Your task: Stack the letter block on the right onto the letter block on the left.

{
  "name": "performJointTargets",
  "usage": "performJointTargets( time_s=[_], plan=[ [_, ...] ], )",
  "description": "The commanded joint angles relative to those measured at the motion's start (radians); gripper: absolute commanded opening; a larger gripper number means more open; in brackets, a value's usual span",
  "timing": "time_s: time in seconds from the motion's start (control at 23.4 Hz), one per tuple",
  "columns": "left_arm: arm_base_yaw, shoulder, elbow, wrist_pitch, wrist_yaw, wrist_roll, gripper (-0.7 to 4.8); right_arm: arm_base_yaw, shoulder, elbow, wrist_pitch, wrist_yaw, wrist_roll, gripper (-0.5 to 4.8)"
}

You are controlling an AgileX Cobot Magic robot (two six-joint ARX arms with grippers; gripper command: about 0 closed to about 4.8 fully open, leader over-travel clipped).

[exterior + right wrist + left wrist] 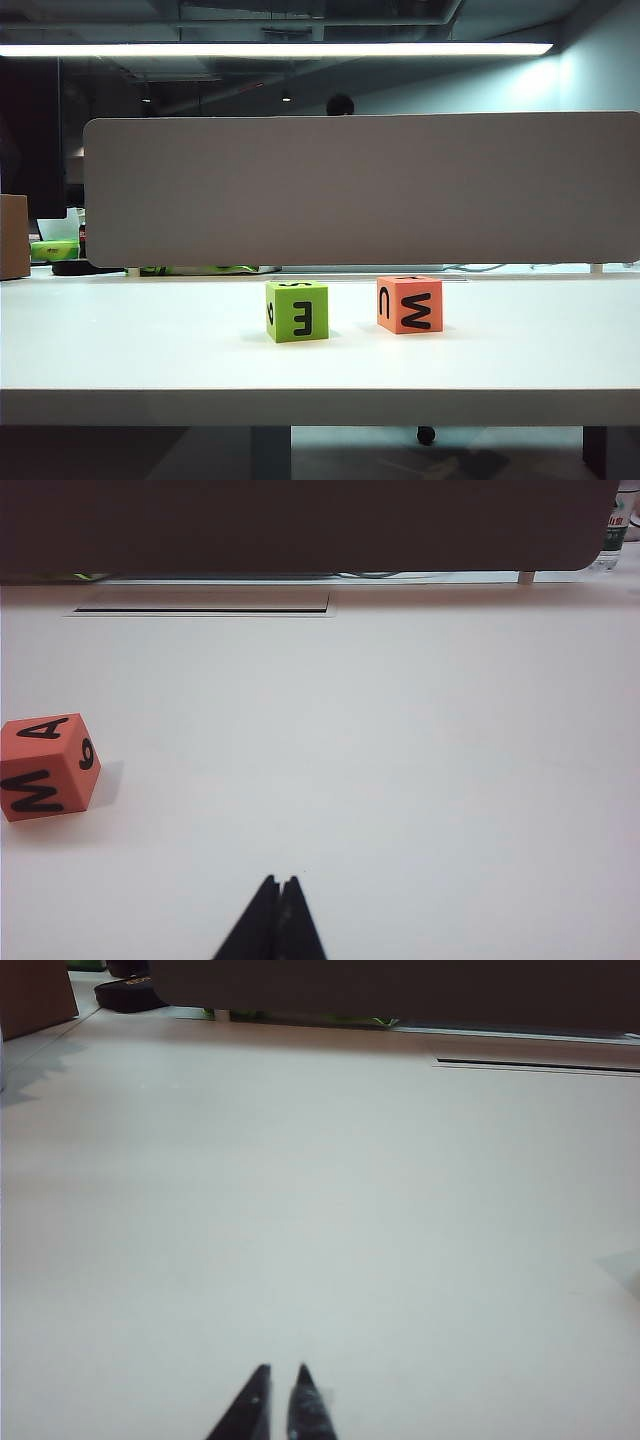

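Table edge (320, 405) runs across the bottom of the exterior view, white and broad, with neither arm in that picture. Near the middle of the table top stands the green block (297, 311), showing a black "E" mirrored on its front face and a smaller mark on its left face that I cannot read. Just to its right, a gap apart and not touching, sits the orange block (410, 304), with a black "M" lying sideways on the front, a "U"-like shape on the left face, and a top letter too foreshortened to read. Behind both blocks a long grey divider panel (360, 188) spans the frame; over its top edge a dark head (340, 104) pokes out, mostly hidden. A brown box (14, 236) is cut off at the left edge, and green items lie half hidden beside the panel's foot.

In the right wrist view the right gripper (277, 885) points out level over bare table, its dark tips pressed together on nothing; the orange block (50, 766) rests well off to the side at the frame's left, reading "A" on top, "M" in front and a "6" or "9" on its side. In the left wrist view the left gripper (282, 1373) points level too, tips nearly meeting with a thin slit between, holding nothing; no block appears there.
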Motion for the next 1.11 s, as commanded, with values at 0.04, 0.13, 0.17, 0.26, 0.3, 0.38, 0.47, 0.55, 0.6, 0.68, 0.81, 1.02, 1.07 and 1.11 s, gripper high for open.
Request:
performJointTargets(
  time_s=[0.04, 0.13, 0.17, 0.26, 0.3, 0.38, 0.47, 0.55, 0.6, 0.68, 0.81, 1.02, 1.07, 1.11],
  plan=[
    [-0.001, 0.0, 0.005, 0.009, 0.004, 0.0, 0.26, 0.0, -0.002, -0.003, 0.006, -0.001, 0.066, -0.06],
    [-0.001, 0.0, 0.005, 0.01, 0.003, 0.0, 0.26, 0.0, -0.002, -0.003, 0.006, -0.001, 0.098, -0.06],
    [-0.001, 0.0, 0.005, 0.01, 0.003, 0.0, 0.26, 0.0, -0.002, -0.003, 0.005, -0.001, 0.098, -0.06],
    [-0.001, 0.0, 0.006, 0.01, 0.005, -0.002, 0.26, 0.0, -0.002, -0.002, 0.003, -0.002, 0.101, -0.06],
    [-0.001, 0.0, 0.014, 0.015, 0.034, -0.056, 0.26, 0.0, -0.002, 0.016, 0.01, -0.001, 0.161, -0.06],
    [-0.001, 0.0, 0.073, 0.024, 0.117, -0.24, 0.26, 0.0, -0.002, 0.089, 0.043, -0.001, 0.243, -0.06],
    [-0.001, 0.0, 0.146, 0.097, 0.234, -0.378, 0.26, 0.0, -0.002, 0.232, 0.018, -0.013, 0.246, -0.06],
    [-0.001, 0.001, 0.225, 0.164, 0.297, -0.382, 0.26, -0.001, 0.016, 0.384, -0.056, -0.049, 0.184, -0.06],
    [0.0, 0.004, 0.253, 0.155, 0.304, -0.382, 0.26, -0.001, 0.03, 0.435, -0.094, -0.06, 0.155, -0.06],
    [0.0, 0.053, 0.346, 0.043, 0.357, -0.344, 0.26, 0.0, 0.137, 0.608, -0.278, -0.132, 0.093, -0.06],
    [-0.002, 0.222, 0.41, -0.067, 0.529, -0.199, 0.26, 0.0, 0.382, 0.807, -0.51, -0.27, -0.034, -0.06],
    [-0.002, 0.473, 0.481, -0.088, 0.657, -0.043, 0.26, 0.062, 0.957, 1.136, -0.641, -0.416, -0.002, 0.76],
    [-0.001, 0.493, 0.488, -0.087, 0.655, -0.041, 0.26, 0.09, 1.029, 1.178, -0.64, -0.41, -0.002, 1.13],
    [-0.001, 0.518, 0.491, -0.074, 0.654, -0.041, 0.26, 0.151, 1.192, 1.282, -0.634, -0.374, -0.001, 1.69]
  ],
)
